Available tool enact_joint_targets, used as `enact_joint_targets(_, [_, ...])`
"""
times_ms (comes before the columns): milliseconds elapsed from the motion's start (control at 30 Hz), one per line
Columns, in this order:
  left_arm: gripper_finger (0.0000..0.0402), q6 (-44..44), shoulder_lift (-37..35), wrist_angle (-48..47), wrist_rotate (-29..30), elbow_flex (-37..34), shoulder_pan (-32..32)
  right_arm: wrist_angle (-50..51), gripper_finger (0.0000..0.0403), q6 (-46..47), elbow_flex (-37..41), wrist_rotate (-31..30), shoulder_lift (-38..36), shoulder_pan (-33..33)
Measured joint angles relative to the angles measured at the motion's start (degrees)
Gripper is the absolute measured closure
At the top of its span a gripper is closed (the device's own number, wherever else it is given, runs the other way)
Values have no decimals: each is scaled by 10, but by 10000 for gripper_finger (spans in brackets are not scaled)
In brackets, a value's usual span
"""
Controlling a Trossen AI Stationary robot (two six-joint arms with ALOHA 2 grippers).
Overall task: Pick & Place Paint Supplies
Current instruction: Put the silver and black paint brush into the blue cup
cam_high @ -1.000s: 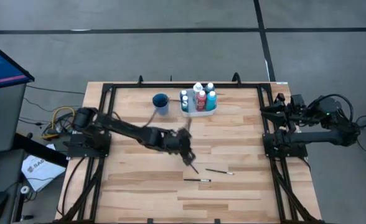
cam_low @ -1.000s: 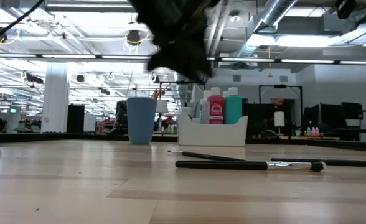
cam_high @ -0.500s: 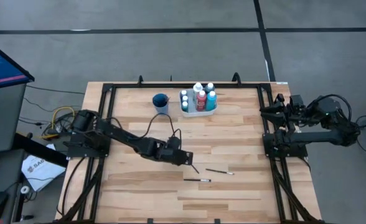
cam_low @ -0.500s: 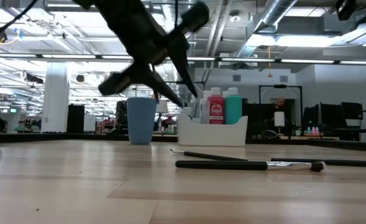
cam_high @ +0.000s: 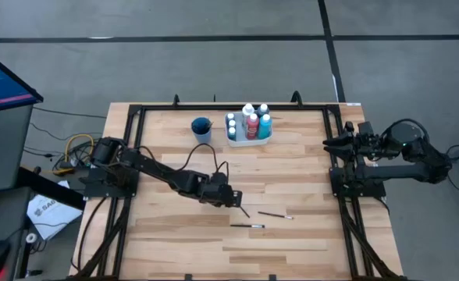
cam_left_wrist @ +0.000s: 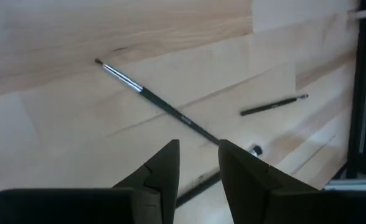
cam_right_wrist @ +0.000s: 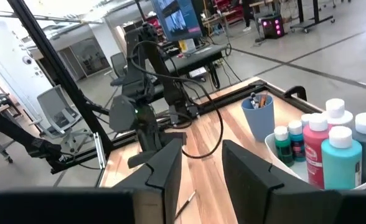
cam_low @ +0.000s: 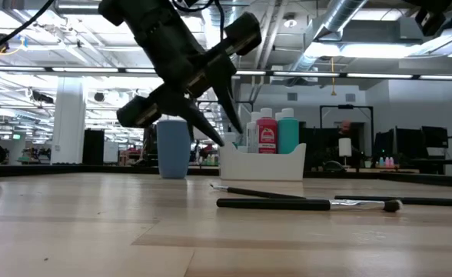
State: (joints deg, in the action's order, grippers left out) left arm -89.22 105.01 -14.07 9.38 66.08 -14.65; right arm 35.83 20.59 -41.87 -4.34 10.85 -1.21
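left gripper (cam_high: 236, 200): dropped low since a second ago, now just above the nearest paintbrush (cam_left_wrist: 164, 107). My fingers are part open, holding nothing, tips still above the brushes.
paintbrushes: three loose on the wood, near side of the white tray (cam_high: 249, 141); one sits right under me, two more just beyond.
paint bottles (cam_high: 250, 122): standing in the tray, beside the blue cup (cam_high: 201, 127).
right gripper (cam_high: 332, 141): parked well right of the tray, part open, empty.
meaning: not yet lined up to pinch; brush not yet gripped.
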Motion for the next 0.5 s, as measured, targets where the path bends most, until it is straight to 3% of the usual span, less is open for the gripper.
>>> enact_joint_targets(167, [298, 1, -5, 9, 8, 0, -2, 7, 294, 0, 0, 0, 0, 0])
enact_joint_targets(300, [298, 48, -70, 49, 11, 1, -4, 11, 294, 32, 14, 0, 17, 0])
enact_joint_targets(400, [298, 101, -132, 52, 54, 1, -7, -19, 294, 30, 25, 0, 68, 0])
enact_joint_targets(500, [305, 130, -204, 57, 137, 0, -17, -32, 294, 28, 26, 0, 154, 1])
